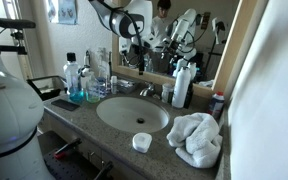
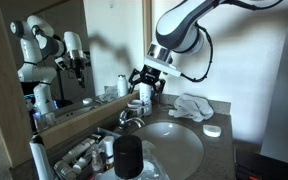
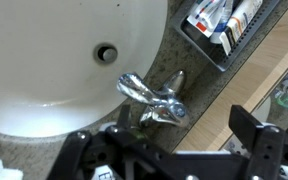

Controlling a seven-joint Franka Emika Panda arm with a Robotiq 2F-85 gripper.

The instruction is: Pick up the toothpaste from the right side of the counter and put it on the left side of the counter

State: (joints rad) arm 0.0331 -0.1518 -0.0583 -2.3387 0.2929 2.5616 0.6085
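The grey-brown speckled counter (image 1: 84,125) holds an oval white sink (image 1: 132,112) and a chrome faucet (image 1: 147,91). My gripper (image 2: 144,85) hangs open and empty above the faucet (image 2: 132,118). In the wrist view its two dark fingers (image 3: 169,150) straddle the faucet (image 3: 149,97), with the sink drain (image 3: 106,50) beyond. Several tubes lie in a dark tray (image 3: 216,52) at the counter's end, also seen in an exterior view (image 2: 79,155). I cannot tell which tube is the toothpaste.
A crumpled white towel (image 1: 196,138) lies beside the sink, with a small white round lid (image 1: 141,142) at the front edge. Bottles (image 1: 76,78), a tall white bottle (image 1: 181,85) and a red-capped jar (image 1: 217,102) line the mirror. A black-capped bottle (image 2: 129,157) stands near the tray.
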